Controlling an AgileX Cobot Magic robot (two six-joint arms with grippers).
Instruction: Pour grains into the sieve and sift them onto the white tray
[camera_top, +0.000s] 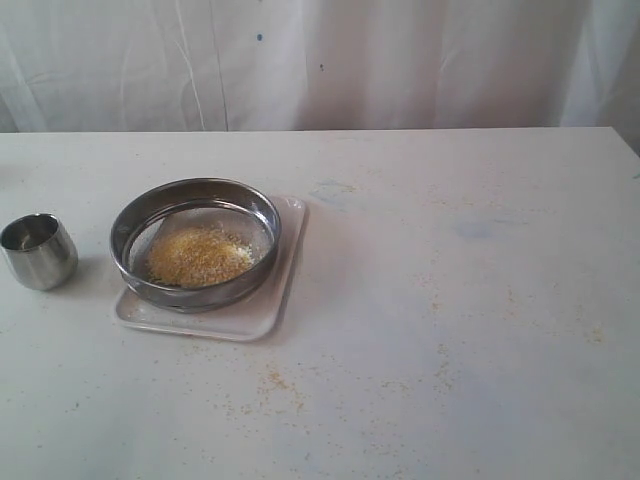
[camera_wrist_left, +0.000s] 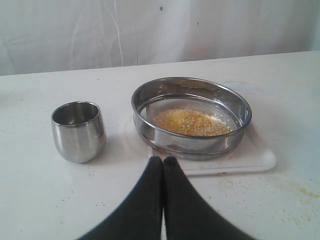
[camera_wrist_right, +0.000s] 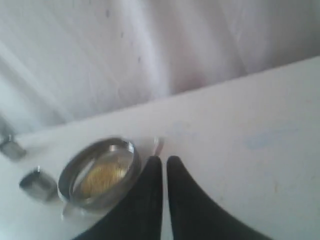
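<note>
The sieve (camera_top: 195, 243) rests on the white tray (camera_top: 262, 310), left of the table's middle. A heap of yellow-beige grains (camera_top: 198, 257) lies on its mesh. In the left wrist view the sieve (camera_wrist_left: 191, 116) and grains (camera_wrist_left: 190, 122) sit just beyond my left gripper (camera_wrist_left: 163, 161), which is shut and holds nothing. My right gripper (camera_wrist_right: 164, 161) is also shut and empty, held well above the table with the sieve (camera_wrist_right: 98, 173) beside its tips in a blurred view. Neither gripper shows in the exterior view.
A small rounded steel cup (camera_top: 37, 250) stands upright to the left of the tray, also seen as the cup (camera_wrist_left: 78, 131). Stray grains (camera_top: 275, 380) dot the table in front of the tray. White cloth hangs behind the table.
</note>
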